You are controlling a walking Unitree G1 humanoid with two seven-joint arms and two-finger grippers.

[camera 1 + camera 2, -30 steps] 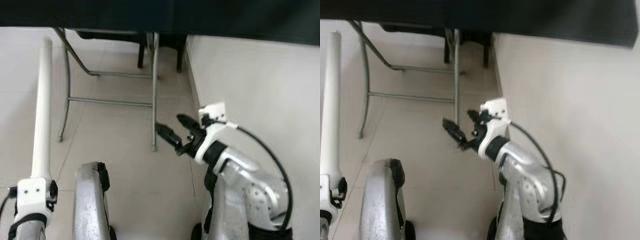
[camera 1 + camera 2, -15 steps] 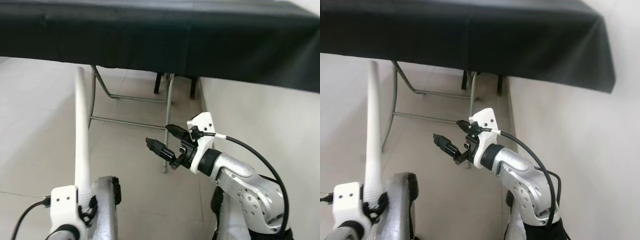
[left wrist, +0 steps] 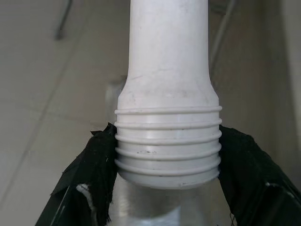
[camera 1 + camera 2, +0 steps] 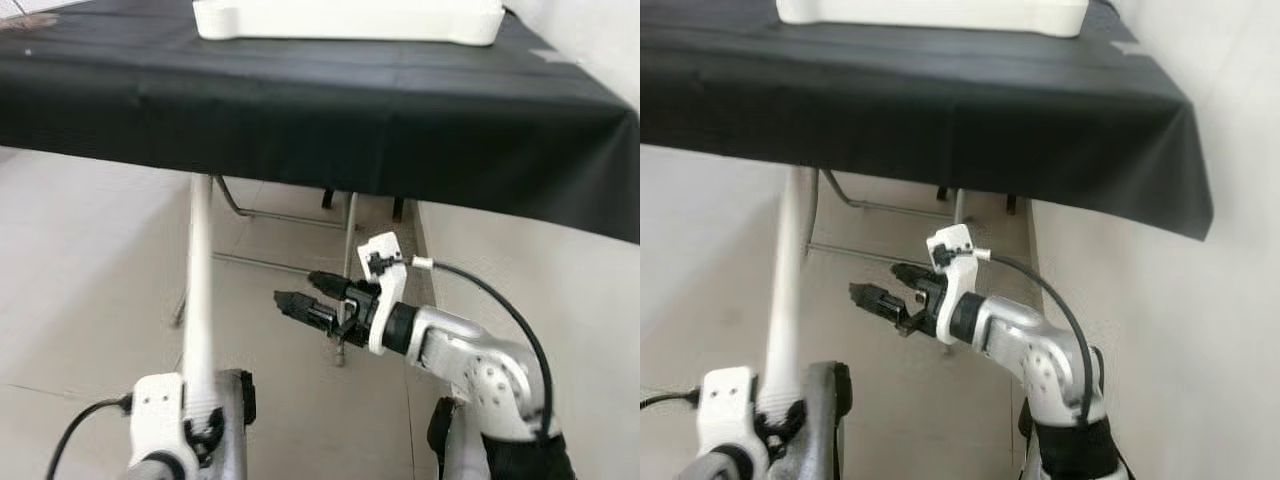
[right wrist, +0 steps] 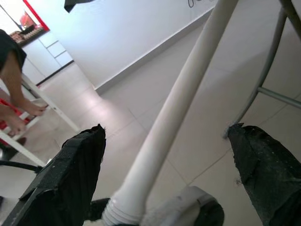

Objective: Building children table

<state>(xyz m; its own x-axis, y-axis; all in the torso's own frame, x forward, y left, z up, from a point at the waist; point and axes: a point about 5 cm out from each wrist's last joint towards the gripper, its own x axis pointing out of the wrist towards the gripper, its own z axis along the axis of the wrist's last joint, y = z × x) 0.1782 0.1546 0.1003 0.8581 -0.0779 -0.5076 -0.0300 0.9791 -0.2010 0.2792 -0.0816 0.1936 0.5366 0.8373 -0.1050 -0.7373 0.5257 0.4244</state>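
White table leg [image 4: 199,290] is standing upright in the head views, the left gripper [image 4: 205,428] clamping its base, apparently for fitting to the tabletop piece [image 4: 350,18] on the black-draped table [image 4: 300,110]; the right gripper [image 4: 310,292] is hovering beside it, jaws wide and empty. Left wrist view is showing fingers [image 3: 101,165] pinching the leg's threaded end [image 3: 168,146]; right wrist view is looking past spread fingers [image 5: 75,160] at the leg.

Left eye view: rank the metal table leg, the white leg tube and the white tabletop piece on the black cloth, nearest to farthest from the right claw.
1. Metal table leg: just behind the right claw, under the black cloth.
2. White leg tube: to the robot's left, upright, held by the left claw.
3. White tabletop piece: up on the cloth, at the far edge.
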